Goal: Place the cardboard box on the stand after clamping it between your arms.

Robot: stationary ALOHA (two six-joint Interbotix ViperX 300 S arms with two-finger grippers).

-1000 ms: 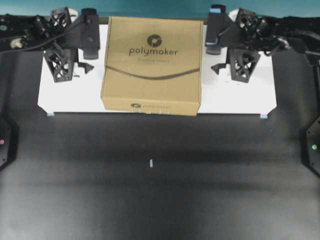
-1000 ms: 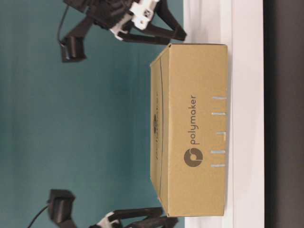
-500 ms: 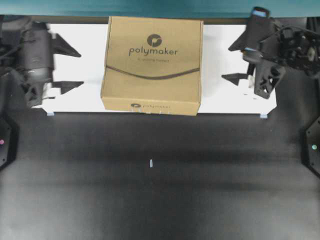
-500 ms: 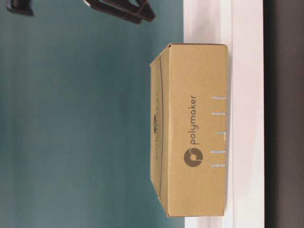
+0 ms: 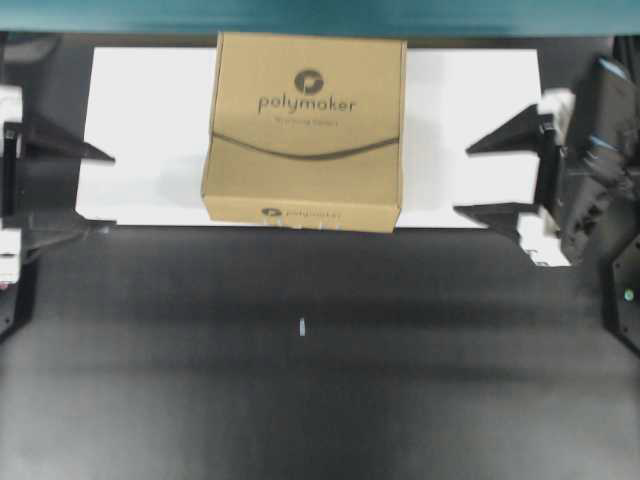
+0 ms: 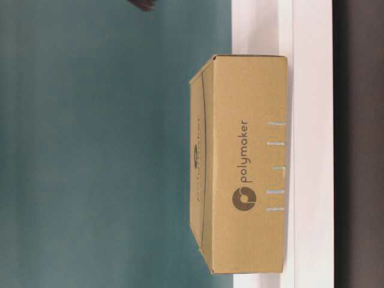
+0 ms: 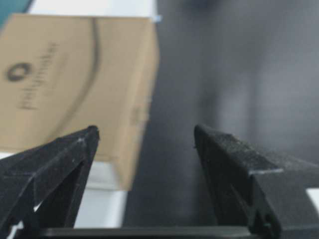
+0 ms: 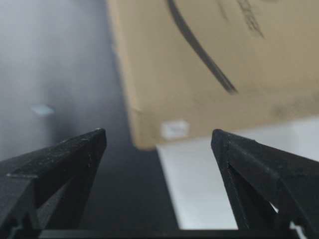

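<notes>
Jaws wide on left gripper (image 5: 108, 190) and right gripper (image 5: 462, 180), both level, flanking the cardboard box (image 5: 305, 130), apart

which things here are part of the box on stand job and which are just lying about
Part of the job:
cardboard box, resting on the stand
stand, white platform under the box
left gripper, open, clear of the box
right gripper, open, clear of the box

Just lying about:
small pale speck on the black table
</notes>
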